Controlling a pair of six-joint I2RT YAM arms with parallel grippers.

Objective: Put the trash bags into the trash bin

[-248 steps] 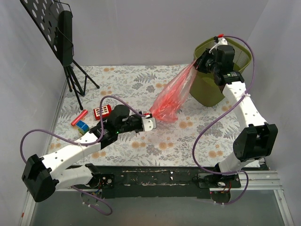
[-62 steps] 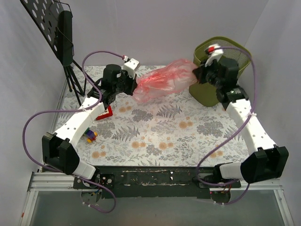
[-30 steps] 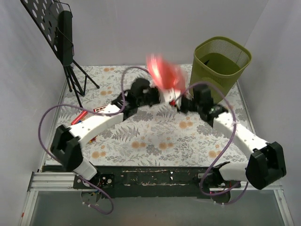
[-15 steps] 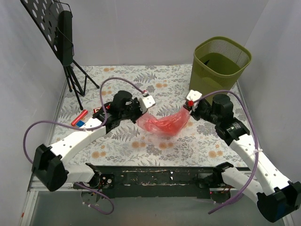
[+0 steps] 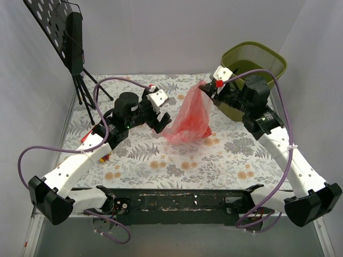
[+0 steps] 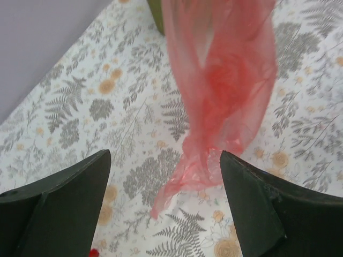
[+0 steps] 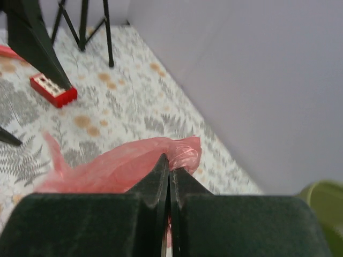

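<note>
the bag (image 5: 190,115), thin translucent red plastic, hangs as a crumpled sack above the middle of the worktop (image 5: 241,160), toward its far edge. its top corner is bunched up and pinched in the right gripper (image 5: 206,88). from there it widens downward and narrows again to a twisted tail. whether that tail touches the cloth cannot be told. in the right wrist view the two dark fingers (image 7: 155,182) are clenched together on a fold of the bag (image 7: 123,160), with no gap between them.

the left gripper (image 5: 161,115) sits just left of the bag's lower part. its fingers (image 6: 64,203) are spread wide and released. in the left wrist view the bag (image 6: 225,91) hangs in front of them, its tail dropping into the gap, apart from both.

the bin (image 5: 268,51), olive green with mesh walls, stands in the far right corner of the worktop, behind the right arm. the bag is outside it, to its left, and the right gripper is near its left rim. a piece of the bin's rim (image 7: 327,198) shows at the lower right of the right wrist view.

the worktop has a floral cloth. a music stand (image 5: 69,37) stands at the far left corner. a flat red toy (image 7: 53,90) with white buttons lies near the stand's legs.
</note>
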